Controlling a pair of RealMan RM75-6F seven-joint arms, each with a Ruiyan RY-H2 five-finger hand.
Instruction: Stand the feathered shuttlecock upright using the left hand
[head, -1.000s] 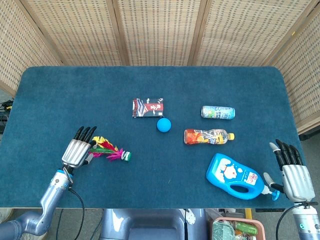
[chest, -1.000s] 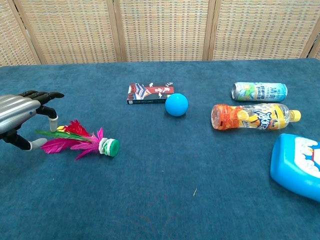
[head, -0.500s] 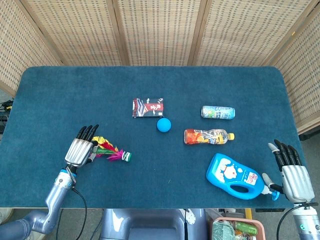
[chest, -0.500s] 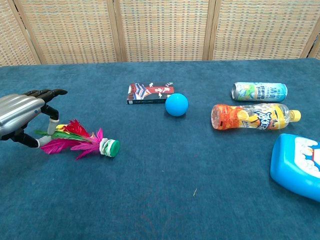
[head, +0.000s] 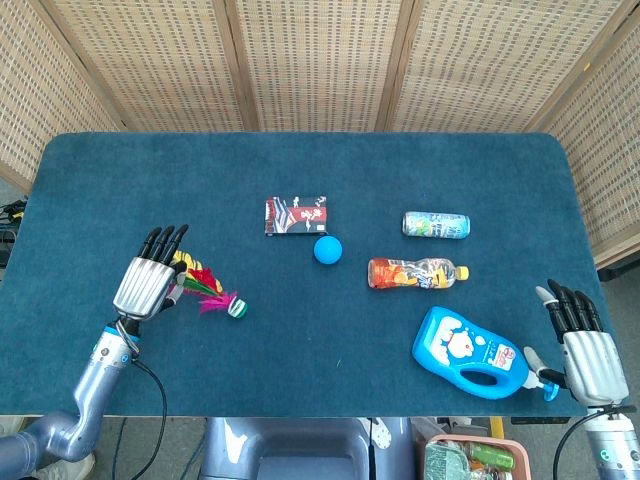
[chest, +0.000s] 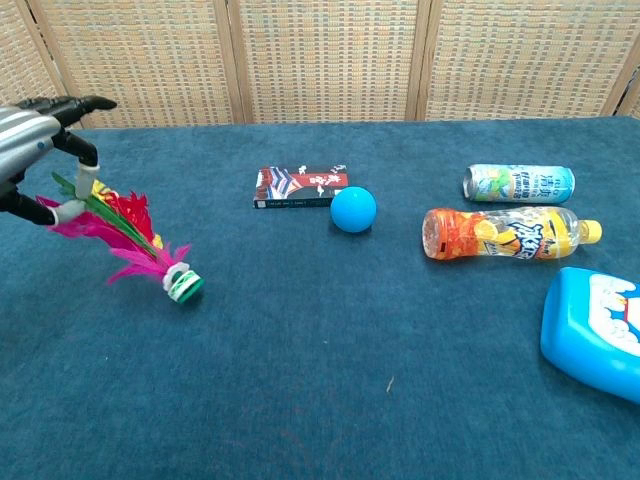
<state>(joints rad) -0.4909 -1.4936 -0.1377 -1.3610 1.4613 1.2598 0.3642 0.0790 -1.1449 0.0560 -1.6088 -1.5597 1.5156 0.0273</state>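
Note:
The feathered shuttlecock (chest: 135, 245) has pink, red and green feathers and a green-and-white base (chest: 184, 285). My left hand (chest: 35, 140) pinches its feather tips and holds it tilted, base low and pointing right, near the table's front left. From above, the same left hand (head: 145, 283) covers the feather ends, with the shuttlecock (head: 212, 293) sticking out to its right. Whether the base touches the cloth I cannot tell. My right hand (head: 583, 338) hangs off the front right edge, fingers spread, holding nothing.
On the blue table (head: 150, 180) lie a card pack (head: 296, 215), a blue ball (head: 327, 249), a can (head: 436, 225), an orange drink bottle (head: 416, 272) and a blue detergent bottle (head: 468, 353). Wicker screens stand behind.
My left hand has taken the feathers and risen, lifting the feather end. The shuttlecock went from lying flat to tilted, and its base slid left.

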